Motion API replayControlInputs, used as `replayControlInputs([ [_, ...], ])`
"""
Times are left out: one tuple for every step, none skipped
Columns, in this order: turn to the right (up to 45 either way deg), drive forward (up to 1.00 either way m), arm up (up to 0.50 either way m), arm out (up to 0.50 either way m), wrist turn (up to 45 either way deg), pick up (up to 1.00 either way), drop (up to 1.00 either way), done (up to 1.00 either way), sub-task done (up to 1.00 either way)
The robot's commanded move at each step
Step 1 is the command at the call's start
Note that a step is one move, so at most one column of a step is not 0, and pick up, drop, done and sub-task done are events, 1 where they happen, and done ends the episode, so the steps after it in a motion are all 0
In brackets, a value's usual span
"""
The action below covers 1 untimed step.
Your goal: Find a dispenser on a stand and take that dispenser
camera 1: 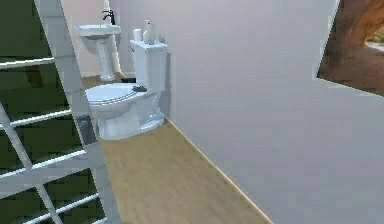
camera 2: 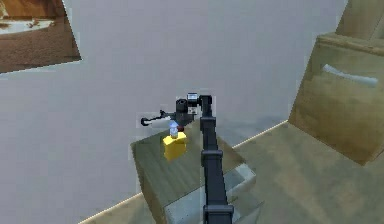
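A small yellow thing with a pale blue top [camera 2: 176, 139] stands on a low grey-brown stand [camera 2: 190, 175] against the wall in the arm side view. The dark arm [camera 2: 210, 170] rises from the bottom edge over the stand. At its far end the gripper [camera 2: 150, 122] points toward the view's left, just above and left of the yellow thing. I cannot tell whether it holds anything, or whether it touches the yellow thing.
A white toilet [camera 1: 125, 105] with small bottles [camera 1: 147, 33] on its tank and a pedestal sink [camera 1: 100, 40] stand ahead. A white-framed glass door [camera 1: 62, 120] fills the forward view's left. Pictures [camera 1: 358, 45] [camera 2: 35, 35] hang on the wall. Wooden furniture [camera 2: 345, 95] stands at the arm side view's right.
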Motion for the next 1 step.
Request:
replayControlInputs([
  [0.0, 0.0, 0.0, 0.0, 12.0, 0.0, 0.0, 0.0, 0.0],
])
